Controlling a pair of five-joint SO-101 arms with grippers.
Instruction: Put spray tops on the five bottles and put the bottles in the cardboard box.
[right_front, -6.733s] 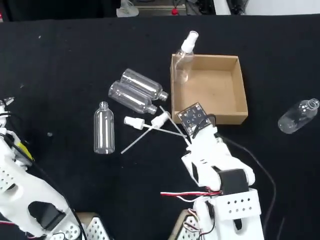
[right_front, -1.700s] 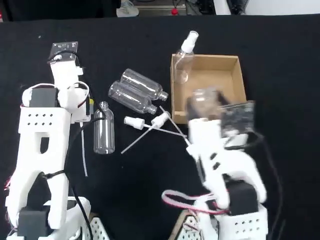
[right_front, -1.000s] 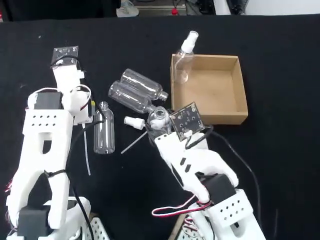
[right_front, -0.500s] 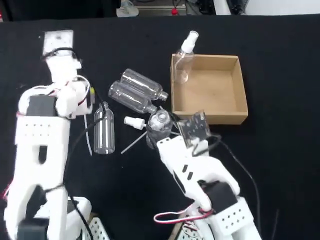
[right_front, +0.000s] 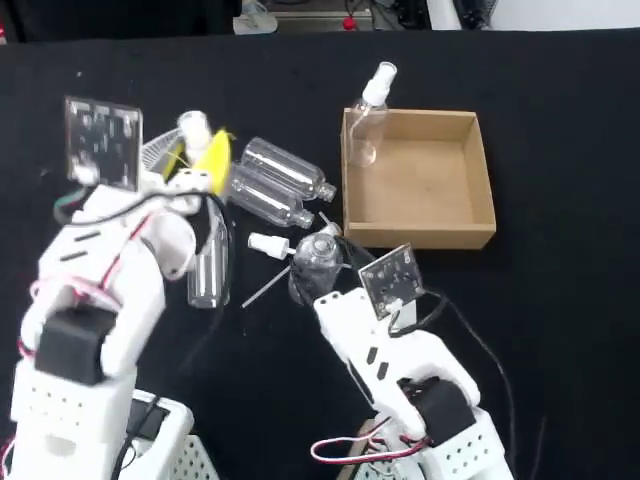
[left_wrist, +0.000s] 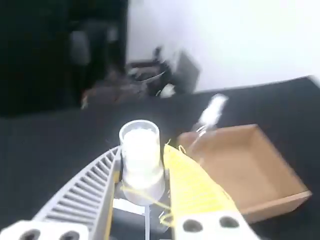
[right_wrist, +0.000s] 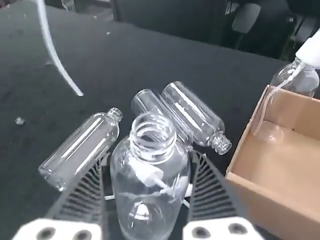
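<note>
Item one: an uncapped clear bottle (right_wrist: 150, 187) stands upright in the right gripper (right_wrist: 150, 165), whose two ribbed fingers press against its sides. In the high view this bottle (right_front: 318, 256) sits just left of and nearer than the near left corner of the cardboard box (right_front: 418, 238), with the right gripper (right_front: 314, 272) around its body. Its neck is open, with no top fitted.

Item two: a white spray top (left_wrist: 141, 160) is pinched upright between the grey and yellow fingers of the left gripper (left_wrist: 143, 150). In the high view the left gripper (right_front: 192, 138) is at the far left of the group of bottles, carrying the spray top (right_front: 191, 125).

Item three: one bottle with its top fitted (right_front: 366, 120) stands in the far left corner of the box. The same capped bottle (right_wrist: 295, 80) appears behind the box wall (right_wrist: 280, 200) in the right wrist view.

Item four: two uncapped bottles lie side by side, touching, left of the box, the farther bottle (right_front: 287, 166) and the nearer bottle (right_front: 264, 197). A fifth bottle (right_front: 208, 272) lies apart from them, further left, partly under the left arm, neck pointing far.

Item five: a loose spray top (right_front: 265, 243) lies on the black table (right_front: 580, 130) between the single bottle and the held one, a thin white tube (right_front: 262, 290) beside it.
</note>
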